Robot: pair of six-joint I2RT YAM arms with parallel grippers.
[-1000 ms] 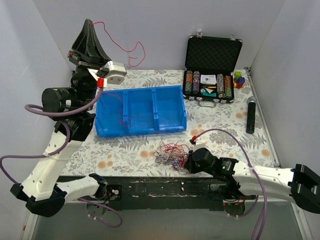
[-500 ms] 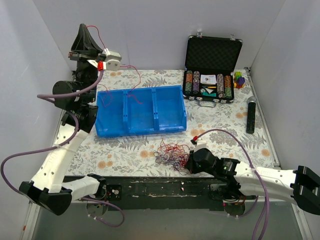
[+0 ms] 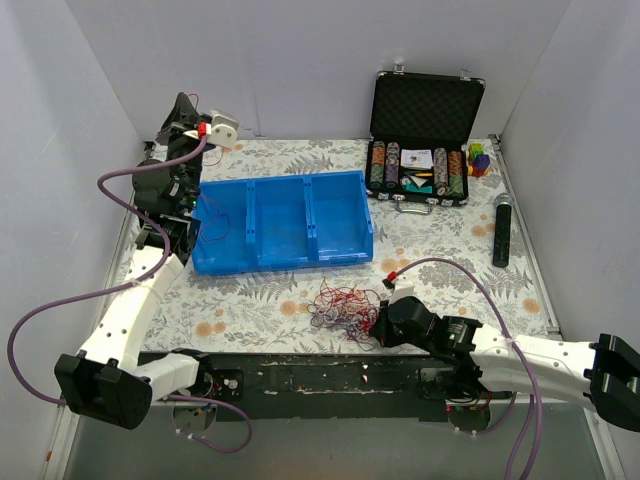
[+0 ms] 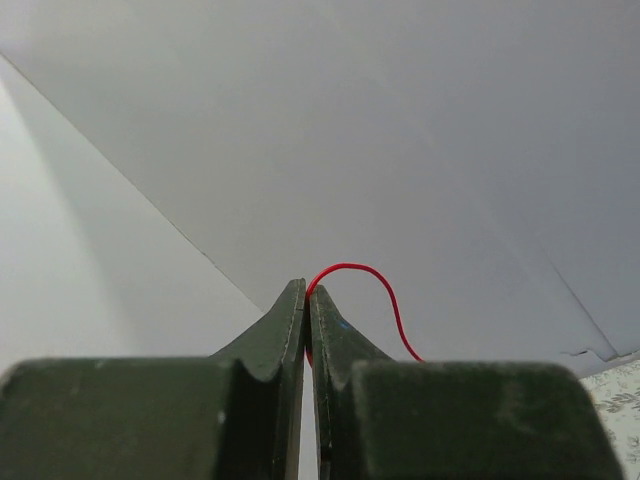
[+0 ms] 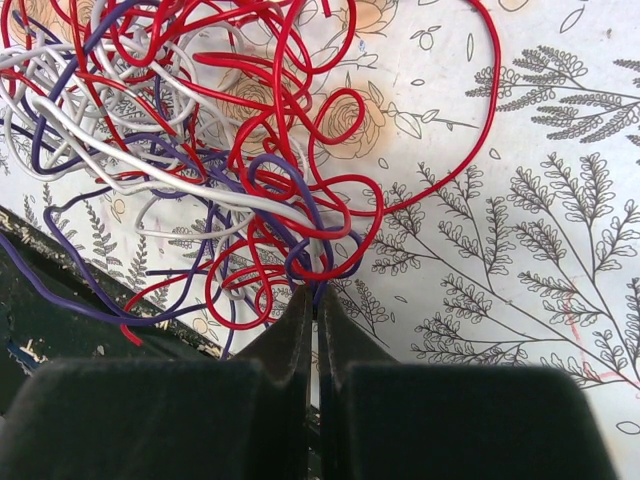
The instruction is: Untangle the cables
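Left gripper (image 4: pixel 306 292): jaws pressed together on a single red cable (image 4: pixel 372 277), which arched out of the tips to the right and dropped behind the right finger. The gripper stood raised at the far left corner, close to both the side wall (image 3: pixel 60 120) and the back wall (image 3: pixel 300 60), beyond the blue bin (image 3: pixel 340 252). A thin red strand showed in the bin's left compartment; whether it was the same cable could not be told.

Right gripper (image 5: pixel 312 298): jaws closed to a hairline at the near fringe of the cable tangle (image 5: pixel 230 140). A dark purple strand and a red loop ran down into the tips, apparently nipped there.

The tangle of red, white and purple loops lay on the floral surface (image 3: pixel 450 275), just beside its dark near edge and apart from the bin's front wall. Bare surface lay to its right, as far as the black cylinder (image 3: pixel 502 230) and the open chip case (image 3: pixel 428 110) at the far right.
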